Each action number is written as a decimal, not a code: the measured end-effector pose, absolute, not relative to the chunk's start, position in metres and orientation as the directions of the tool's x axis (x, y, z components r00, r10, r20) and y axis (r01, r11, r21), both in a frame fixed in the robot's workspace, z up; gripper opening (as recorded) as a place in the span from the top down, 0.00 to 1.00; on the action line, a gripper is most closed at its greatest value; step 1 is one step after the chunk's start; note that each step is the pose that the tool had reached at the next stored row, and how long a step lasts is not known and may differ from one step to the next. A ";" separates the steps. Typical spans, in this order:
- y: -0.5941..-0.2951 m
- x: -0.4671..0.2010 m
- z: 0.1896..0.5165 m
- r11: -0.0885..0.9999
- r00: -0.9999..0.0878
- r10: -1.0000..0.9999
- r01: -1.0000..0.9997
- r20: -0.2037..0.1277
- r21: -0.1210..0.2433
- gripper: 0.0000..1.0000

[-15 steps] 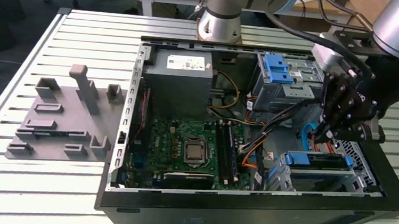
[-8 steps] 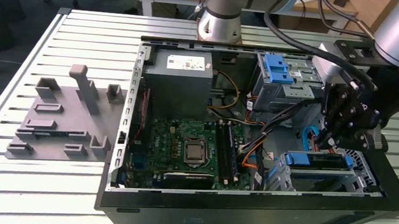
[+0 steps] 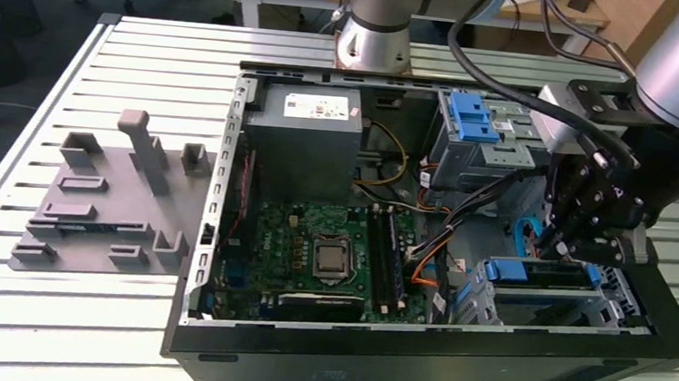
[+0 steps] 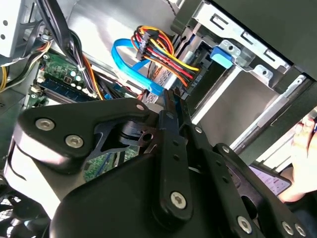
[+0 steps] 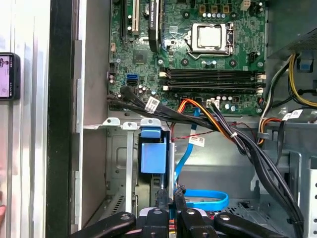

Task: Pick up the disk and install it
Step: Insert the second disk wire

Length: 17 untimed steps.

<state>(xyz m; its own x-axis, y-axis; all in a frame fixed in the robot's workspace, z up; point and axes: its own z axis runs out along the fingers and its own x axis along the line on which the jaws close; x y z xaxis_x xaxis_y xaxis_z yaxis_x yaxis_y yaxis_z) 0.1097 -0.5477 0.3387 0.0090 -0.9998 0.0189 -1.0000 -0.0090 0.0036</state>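
Note:
The disk (image 3: 539, 274), black with a blue frame, lies in the lower drive bay at the front right corner of the open computer case (image 3: 209, 235). In the first wrist view its blue frame (image 5: 152, 156) sits inside the metal bay. My gripper (image 3: 574, 254) hangs just above the disk's right end, inside the case. Its fingers (image 5: 161, 198) stand close together, nearly shut, most likely with something thin between them. The second wrist view shows the gripper (image 4: 172, 96) pointing toward the bay, close to the bundled cables.
The motherboard (image 3: 323, 253), a grey power supply box (image 3: 308, 133) and loose cables (image 5: 208, 119) crowd the case. A second blue-framed carrier (image 3: 472, 119) sits in the upper cage. A grey moulded holder (image 3: 108, 209) stands on the slatted table. A person's hand (image 4: 303, 148) holds a phone (image 5: 7, 74) beside the case.

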 end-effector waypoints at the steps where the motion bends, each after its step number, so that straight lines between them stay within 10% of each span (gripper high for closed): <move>1: -0.549 0.110 0.338 -0.009 0.009 -1.000 -1.000 0.018 0.004 0.84; 17: -0.556 0.110 0.334 -0.009 0.009 -1.000 -1.000 0.008 0.004 0.84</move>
